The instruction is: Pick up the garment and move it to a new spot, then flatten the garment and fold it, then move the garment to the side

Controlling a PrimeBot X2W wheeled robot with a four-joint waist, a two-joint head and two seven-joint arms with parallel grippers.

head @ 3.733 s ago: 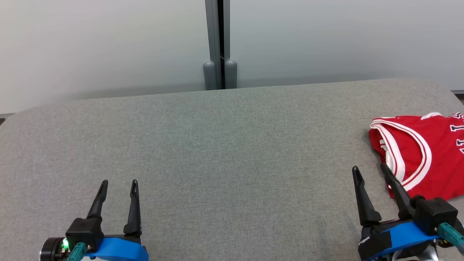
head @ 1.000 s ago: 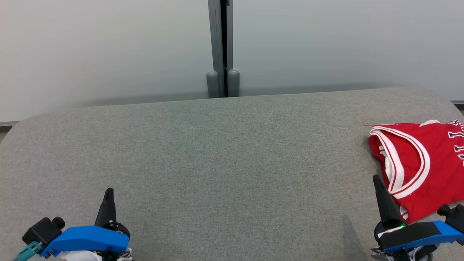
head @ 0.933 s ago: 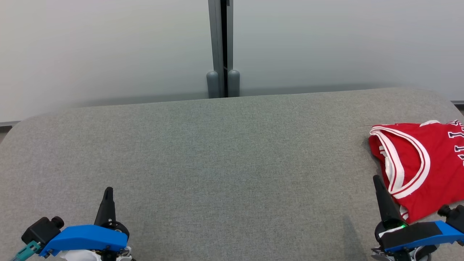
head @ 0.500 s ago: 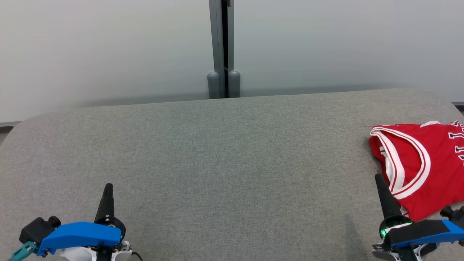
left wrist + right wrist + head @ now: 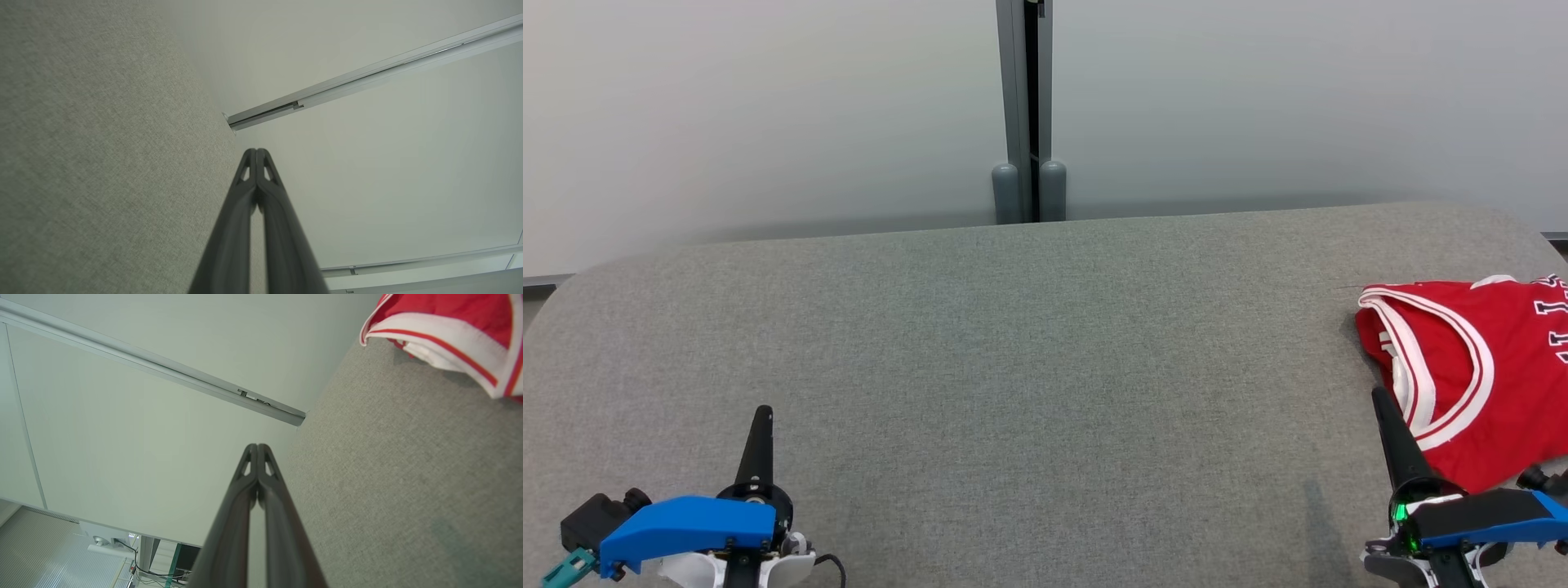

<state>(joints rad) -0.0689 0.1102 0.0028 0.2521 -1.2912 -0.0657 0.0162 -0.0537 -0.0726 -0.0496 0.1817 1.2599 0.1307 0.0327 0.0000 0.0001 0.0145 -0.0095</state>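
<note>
**Garment position.** The garment (image 5: 1494,367), a red jersey with white trim, lies folded at the far right of the table (image 5: 1045,367). The right edge of the head view cuts off part of it. The centre and left of the table carry nothing.

**Change observed.** A few seconds ago both pincers stood with fingers spread, the right one beside the garment's near-left corner. Now the left pincer (image 5: 760,418) and the right pincer (image 5: 1379,398) are each closed finger against finger, holding nothing. Both have rolled onto their sides at the near edge of the table. The garment has kept its place on the table. The slight downward shift of the scene comes from camera motion.

**Clearance.** In the right wrist view, bare table separates the closed fingers from the garment's trim, so there is no contact.

**Meaning for the task.** The garment appears released, folded and set aside. The arms appear to be retiring, and the task is judged complete or nearly so.
</note>
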